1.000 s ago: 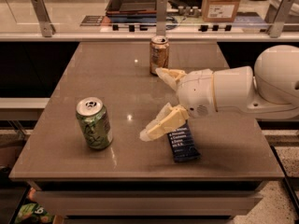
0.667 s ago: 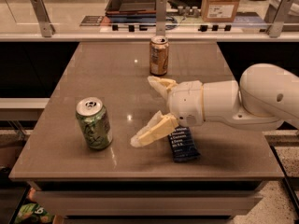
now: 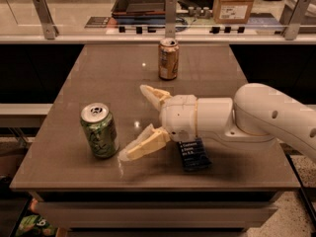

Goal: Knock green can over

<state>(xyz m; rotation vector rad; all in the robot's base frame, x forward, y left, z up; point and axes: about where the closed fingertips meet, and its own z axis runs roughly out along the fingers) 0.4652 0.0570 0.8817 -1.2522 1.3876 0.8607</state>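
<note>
The green can [image 3: 100,130] stands upright near the front left of the brown table [image 3: 64,167]. It has a green and white patterned body and a silver top with a pull tab. My gripper [image 3: 134,123] is open, its two cream fingers spread wide and pointing left. The lower fingertip [image 3: 126,155] lies close to the can's right base, a small gap apart. The upper fingertip [image 3: 145,89] is higher and further back. The white arm [image 3: 261,117] reaches in from the right.
A tan-and-brown can [image 3: 168,59] stands upright at the back middle of the table. A dark blue packet [image 3: 193,154] lies flat under the wrist. Behind the table runs a counter with a tray [image 3: 141,1] and a cardboard box [image 3: 235,3].
The gripper and arm have moved left across the table toward the green can. The can has not moved.
</note>
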